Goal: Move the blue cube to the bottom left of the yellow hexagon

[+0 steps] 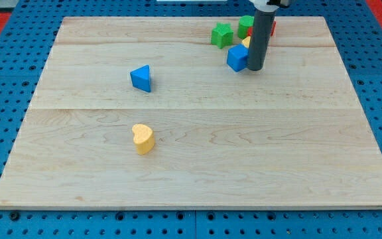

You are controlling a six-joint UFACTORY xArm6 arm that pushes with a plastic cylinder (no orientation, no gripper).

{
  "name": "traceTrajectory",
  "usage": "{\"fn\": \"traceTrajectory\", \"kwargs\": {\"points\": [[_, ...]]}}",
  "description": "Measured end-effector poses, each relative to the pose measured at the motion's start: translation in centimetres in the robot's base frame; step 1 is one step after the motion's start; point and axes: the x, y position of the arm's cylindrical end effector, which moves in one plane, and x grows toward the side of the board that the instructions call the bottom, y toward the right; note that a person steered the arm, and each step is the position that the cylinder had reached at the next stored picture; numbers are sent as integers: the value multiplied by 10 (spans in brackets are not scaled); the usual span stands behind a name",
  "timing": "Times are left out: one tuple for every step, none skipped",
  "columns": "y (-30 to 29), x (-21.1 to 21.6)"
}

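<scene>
The blue cube [237, 58] sits near the view's top right, touching or just below-left of the yellow hexagon [245, 42], which is mostly hidden behind the rod. My tip [256, 68] rests on the board right against the blue cube's right side. The rod rises from there and covers most of the yellow hexagon and part of the red blocks.
A green star [222, 34] and a green block [246, 25] lie at the top, with red blocks [272, 27] partly hidden behind the rod. A blue triangular block [141, 78] lies left of centre. A yellow heart [142, 139] lies lower left.
</scene>
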Motion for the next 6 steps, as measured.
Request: {"fn": "traceTrajectory", "kwargs": {"points": [[0,1],[0,3],[0,4],[0,7],[-1,12],[-27,14]]}}
